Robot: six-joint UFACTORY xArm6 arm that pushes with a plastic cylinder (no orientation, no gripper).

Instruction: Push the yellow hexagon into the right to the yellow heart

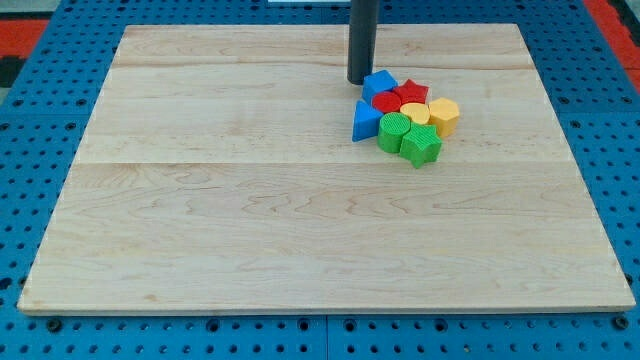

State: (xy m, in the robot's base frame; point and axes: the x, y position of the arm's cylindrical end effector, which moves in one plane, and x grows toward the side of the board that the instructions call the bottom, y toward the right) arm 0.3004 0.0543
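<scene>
Pale wooden board surface (pixel 250 200) of glued planks, lying on a blue pegboard (pixel 40 110) with a red strip (pixel 20 25) at the view's top-left corner. Dark straight rod (pixel 362 35) descending from the view's top, my tip (pixel 360 80) resting on the surface just at the view's left of a blue block (pixel 380 84), touching it or nearly so. No pincer anywhere on this arm, so nothing to report as open or closed. All blocks bunched in one tight cluster right of centre, in the upper half of the board. Yellow hexagon block (pixel 445 115) at the cluster's right edge, pressed against the yellow heart block (pixel 416 114) on its left side. Red star-like block (pixel 411 95) and a red rounded block (pixel 388 103) just above the heart. Blue triangular block (pixel 366 122) at the cluster's left edge. Green round ribbed block (pixel 394 131) and green star-like block (pixel 421 146) at the cluster's bottom, touching each other. No containers in view; every block lying directly on the wood.
</scene>
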